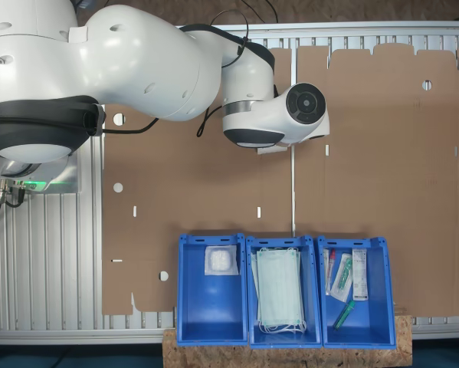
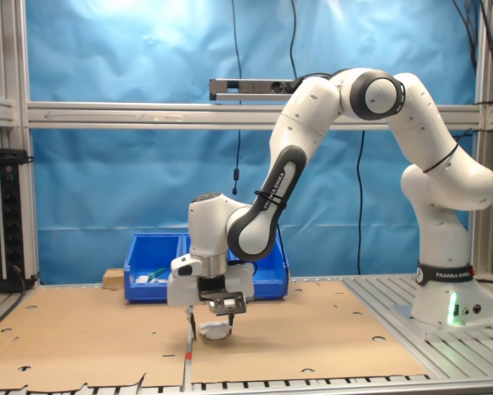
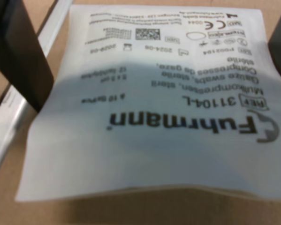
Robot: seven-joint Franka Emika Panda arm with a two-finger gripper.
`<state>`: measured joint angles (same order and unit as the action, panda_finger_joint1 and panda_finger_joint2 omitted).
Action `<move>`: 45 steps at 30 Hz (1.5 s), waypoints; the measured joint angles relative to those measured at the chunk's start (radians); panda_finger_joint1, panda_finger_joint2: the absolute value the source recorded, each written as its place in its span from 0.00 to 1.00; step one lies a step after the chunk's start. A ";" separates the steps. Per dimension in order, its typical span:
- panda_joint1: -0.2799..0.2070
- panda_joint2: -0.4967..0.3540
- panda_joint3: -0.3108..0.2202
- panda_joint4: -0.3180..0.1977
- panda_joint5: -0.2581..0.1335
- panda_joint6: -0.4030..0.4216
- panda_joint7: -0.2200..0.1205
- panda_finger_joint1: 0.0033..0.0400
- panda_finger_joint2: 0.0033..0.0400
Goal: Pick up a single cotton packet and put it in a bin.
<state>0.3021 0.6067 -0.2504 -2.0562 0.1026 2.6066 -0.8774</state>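
Jaws (image 3: 149,61) flank cotton packet (image 3: 154,108) edges on cardboard (image 3: 131,211).

The first exterior view looks straight down from overhead onto the cardboard-covered bench (image 1: 214,199), with the arm's base at the first exterior view's left and three blue bins (image 1: 211,291) along its lower edge. The second exterior view stands low at bench height, facing across the cardboard (image 2: 90,337) toward a blue backdrop, with the base at the second exterior view's right; both exterior views share the arm, cardboard and bins (image 2: 151,257). The wrist view looks down from very near, between dark fingers (image 3: 18,51), at a printed white packet (image 3: 154,117).
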 joint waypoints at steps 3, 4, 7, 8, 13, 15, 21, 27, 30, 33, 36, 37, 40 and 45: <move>0.000 0.000 0.000 0.000 0.000 0.000 0.000 1.00 1.00; 0.000 0.000 0.000 0.000 0.000 0.000 0.000 1.00 1.00; 0.000 0.000 0.000 0.000 0.000 0.000 0.000 1.00 1.00; 0.000 0.001 0.000 0.000 0.000 0.000 0.000 1.00 1.00; 0.000 0.001 0.000 0.000 0.000 0.000 0.000 0.63 0.63; 0.000 0.001 0.000 0.000 0.000 0.000 0.000 0.40 0.40; 0.000 0.000 0.000 0.002 0.000 0.000 0.000 0.40 0.40; 0.000 -0.001 0.000 0.003 0.000 0.000 0.000 0.10 0.10; 0.000 -0.001 0.000 0.003 0.000 0.000 0.000 0.10 0.10; 0.000 -0.001 0.000 0.003 0.000 0.000 0.000 0.10 0.10; 0.000 -0.001 0.000 0.003 0.000 0.000 0.000 0.10 0.10; 0.000 -0.001 0.000 0.003 0.000 0.000 0.000 0.10 0.10; 0.000 -0.001 0.000 0.003 0.000 0.000 0.000 0.10 0.10; 0.000 -0.001 0.000 0.003 0.000 0.000 0.000 0.10 0.10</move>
<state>0.3021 0.6058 -0.2508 -2.0530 0.1026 2.6066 -0.8774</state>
